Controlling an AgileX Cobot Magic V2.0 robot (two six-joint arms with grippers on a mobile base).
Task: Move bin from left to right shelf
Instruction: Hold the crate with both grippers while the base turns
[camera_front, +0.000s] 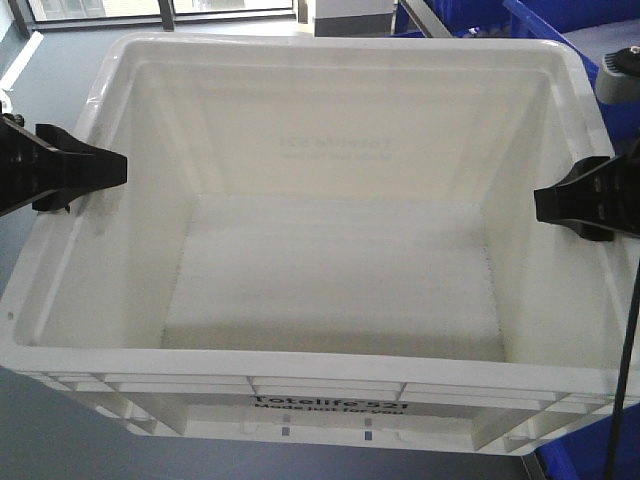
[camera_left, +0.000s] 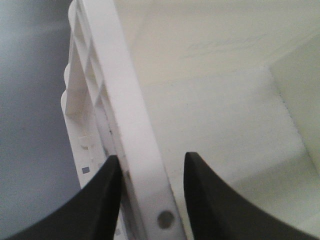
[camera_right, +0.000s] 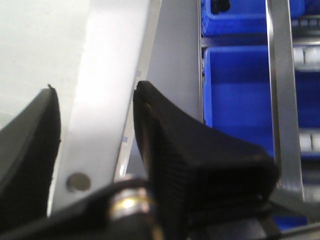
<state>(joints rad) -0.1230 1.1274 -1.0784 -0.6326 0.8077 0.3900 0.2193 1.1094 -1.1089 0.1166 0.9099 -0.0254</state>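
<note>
The white bin (camera_front: 330, 375) fills the front view, empty, with black "Totelife 521" print on its near side. It hangs over grey floor between my two arms. My left gripper (camera_front: 112, 170) is shut on the bin's left rim (camera_left: 125, 100), one black finger outside the wall and one inside (camera_left: 150, 165). My right gripper (camera_front: 545, 200) is shut on the right rim (camera_right: 110, 75) in the same way (camera_right: 95, 95). The right shelf (camera_right: 280, 75) shows as grey metal rails with white rollers just beyond the bin's right side.
Dark blue totes (camera_right: 240, 95) sit in the rack lanes to the right of the bin, and others (camera_front: 560, 25) show at the top right. Grey floor (camera_front: 40, 80) lies to the left and below. A black cable (camera_front: 625, 380) hangs at the right edge.
</note>
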